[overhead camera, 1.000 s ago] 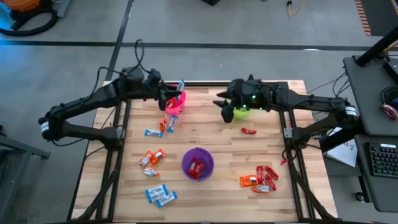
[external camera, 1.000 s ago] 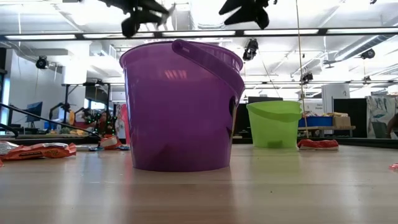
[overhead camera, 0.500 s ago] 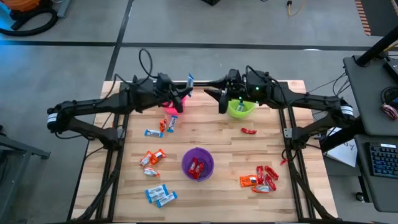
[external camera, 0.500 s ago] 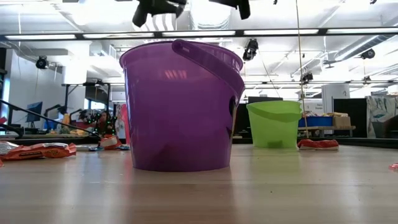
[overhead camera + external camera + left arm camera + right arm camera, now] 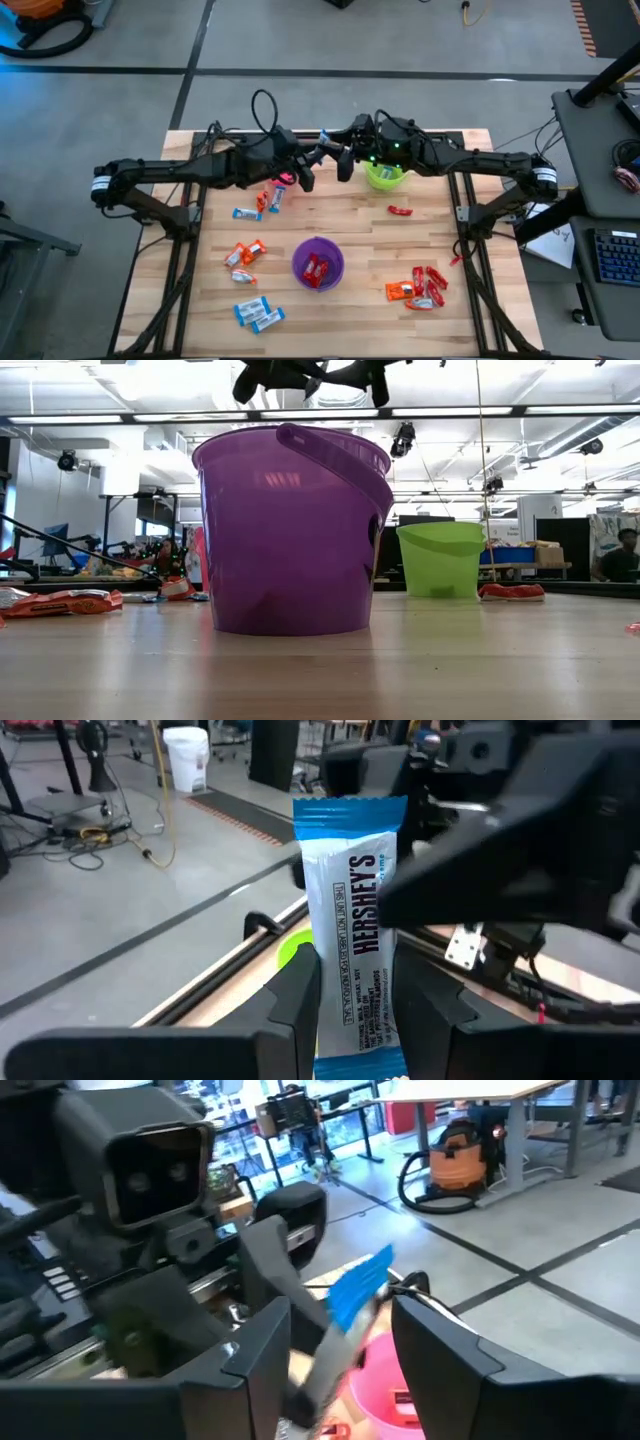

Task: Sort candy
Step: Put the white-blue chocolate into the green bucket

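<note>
Both arms have converged mid-table | left gripper (image 5: 318, 143) clamps blue-and-white candy (image 5: 352, 942) upright | right gripper (image 5: 345, 160) jaws spread, straddling candy | align squarely, close before left releases.

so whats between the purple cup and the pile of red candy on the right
An orange-wrapped candy. In the high view it lies between the purple cup and the red candy pile on the table.
</note>
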You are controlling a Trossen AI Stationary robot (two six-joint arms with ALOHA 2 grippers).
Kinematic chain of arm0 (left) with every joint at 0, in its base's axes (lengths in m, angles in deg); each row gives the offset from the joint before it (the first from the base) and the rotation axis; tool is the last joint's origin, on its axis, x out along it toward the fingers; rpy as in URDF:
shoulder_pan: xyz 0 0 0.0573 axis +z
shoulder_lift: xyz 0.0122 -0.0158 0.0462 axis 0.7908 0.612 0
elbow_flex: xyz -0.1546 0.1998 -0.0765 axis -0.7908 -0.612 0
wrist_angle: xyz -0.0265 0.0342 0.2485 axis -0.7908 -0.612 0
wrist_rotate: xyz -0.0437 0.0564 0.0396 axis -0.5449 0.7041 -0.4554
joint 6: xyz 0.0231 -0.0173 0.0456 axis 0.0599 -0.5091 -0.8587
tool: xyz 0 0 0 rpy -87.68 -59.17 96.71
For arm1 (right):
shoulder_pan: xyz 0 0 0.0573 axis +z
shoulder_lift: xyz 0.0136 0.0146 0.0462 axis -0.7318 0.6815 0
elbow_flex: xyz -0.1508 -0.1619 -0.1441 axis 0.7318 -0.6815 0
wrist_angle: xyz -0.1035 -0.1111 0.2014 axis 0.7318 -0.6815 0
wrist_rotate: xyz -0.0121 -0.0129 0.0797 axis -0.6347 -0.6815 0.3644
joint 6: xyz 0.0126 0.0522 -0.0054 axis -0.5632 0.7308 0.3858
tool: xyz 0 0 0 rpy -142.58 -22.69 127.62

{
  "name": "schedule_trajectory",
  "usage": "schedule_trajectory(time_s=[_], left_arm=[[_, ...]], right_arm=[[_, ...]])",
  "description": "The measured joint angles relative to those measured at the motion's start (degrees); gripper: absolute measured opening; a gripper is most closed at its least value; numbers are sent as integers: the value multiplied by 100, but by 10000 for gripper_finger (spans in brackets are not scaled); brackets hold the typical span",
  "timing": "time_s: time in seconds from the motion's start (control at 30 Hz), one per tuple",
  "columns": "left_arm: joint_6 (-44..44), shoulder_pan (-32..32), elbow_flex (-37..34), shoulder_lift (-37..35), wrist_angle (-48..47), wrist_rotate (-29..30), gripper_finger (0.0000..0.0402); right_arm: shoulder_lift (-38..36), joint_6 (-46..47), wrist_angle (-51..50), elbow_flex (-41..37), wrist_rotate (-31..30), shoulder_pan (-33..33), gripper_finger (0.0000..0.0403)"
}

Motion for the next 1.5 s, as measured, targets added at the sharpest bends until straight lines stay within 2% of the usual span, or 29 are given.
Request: schedule_trajectory(time_s=[0.1,0.27,0.4,0.57,0.77,0.93,1.1,1.2,1.37,1.5], left_arm=[[-2,-18,104,0,-231,-8,80],[12,-52,123,-5,-270,37,78],[190,-51,157,-5,-446,7,91],[306,-52,403,-9,-1158,-42,139],[123,-17,984,-24,-2829,-178,184],[-151,74,1099,-200,-3842,-210,183],[-270,418,508,-930,-3735,-215,156],[-567,781,-3,-1486,-3262,-467,135],[-660,1654,-836,-2274,-2481,-1410,96],[-663,2138,-1331,-2595,-1861,-1456,69]], right_arm=[[-17,-1,-8,0,-26,-2,125],[-31,-33,-21,0,5,4,28],[-37,-43,-79,0,6,0,24],[-184,-239,-382,0,-24,-29,22],[-515,-506,-1951,2,-355,-332,20],[-634,-509,-3585,2,-613,-803,20],[-634,-262,-4786,2,-606,-1299,26],[-636,-264,-4978,2,-525,-1552,29],[-604,-18,-4946,2,297,-2164,24],[-475,10,-5002,2,847,-2695,24]])
